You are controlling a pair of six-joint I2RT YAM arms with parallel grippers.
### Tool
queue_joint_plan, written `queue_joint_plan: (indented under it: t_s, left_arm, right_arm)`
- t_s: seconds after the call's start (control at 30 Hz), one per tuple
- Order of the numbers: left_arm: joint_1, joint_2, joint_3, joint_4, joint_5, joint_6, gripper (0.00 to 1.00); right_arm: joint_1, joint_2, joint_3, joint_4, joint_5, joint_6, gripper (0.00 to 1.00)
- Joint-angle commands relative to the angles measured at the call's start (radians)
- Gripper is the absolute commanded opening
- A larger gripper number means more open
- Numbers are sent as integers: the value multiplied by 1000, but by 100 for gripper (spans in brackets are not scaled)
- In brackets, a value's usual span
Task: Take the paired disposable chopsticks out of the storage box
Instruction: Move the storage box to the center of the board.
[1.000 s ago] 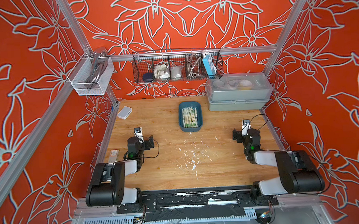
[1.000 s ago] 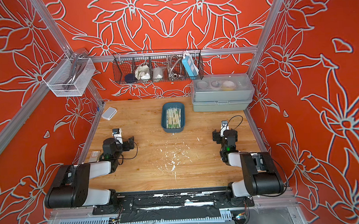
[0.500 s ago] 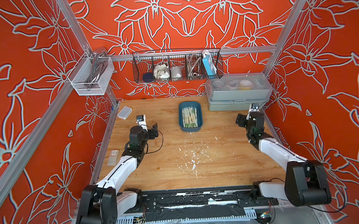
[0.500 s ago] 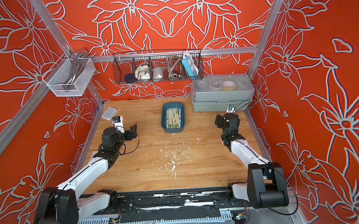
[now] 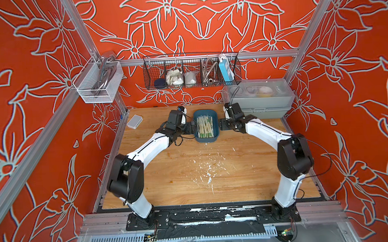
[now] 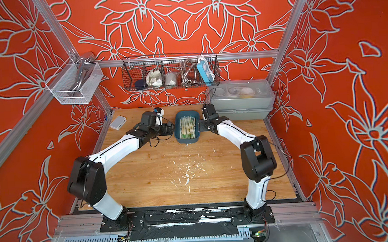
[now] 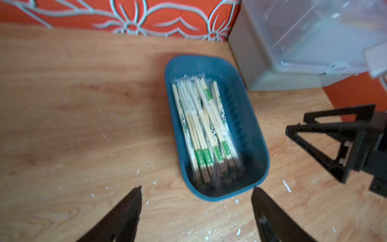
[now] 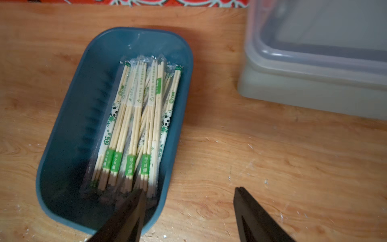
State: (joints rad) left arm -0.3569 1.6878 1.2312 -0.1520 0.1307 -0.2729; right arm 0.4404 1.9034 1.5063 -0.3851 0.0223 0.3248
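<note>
Both arms have unfolded from their tucked rest at the near edge and reached to the far middle of the table (image 5: 191,171), so that the left gripper (image 5: 190,129) now sits just beside the left wall of the blue tray (image 5: 206,139) and the right gripper (image 5: 223,126) just beside its right wall. Every pair of chopsticks (image 5: 205,126) lies inside the tray, bundled lengthwise in clear sleeves with most green ends toward the near side; none has been lifted yet. Each gripper stands wide open and holds nothing. Seen from the right wrist, one finger (image 8: 129,211) hangs over the near ends of the bundle while the other is outside over bare wood, so the tray's right wall lies between them: closing there would likely pinch the wall and drag or tip the tray instead of taking a pair. The sleeves look slick and overlap, so a grab could bring up several or let one slide free. With both grippers facing each other across so narrow a tray, they could also knock together. Each arm arches up from its base at the near edge, elbow raised and out, forearm angled inward and down
</note>
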Motion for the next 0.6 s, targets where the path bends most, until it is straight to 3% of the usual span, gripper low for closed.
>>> queue_joint_plan:
  t_s: [0.0, 0.17, 0.33, 0.57]
  left_arm:
    - [1, 39, 59, -111, 52, -18, 78]
    - [-5, 61, 62, -115, 49, -22, 77]
    - [-5, 52, 40, -106, 45, -12, 73]
    - [-7, 8, 7, -87, 37, -17, 71]
  right_arm:
    - [13, 88, 135, -160, 38, -2, 69]
    - [15, 217, 267, -202, 20, -6, 64]
    - [14, 325, 402, -269, 16, -12, 52]
    - [16, 401, 474, -286, -25, 4, 25]
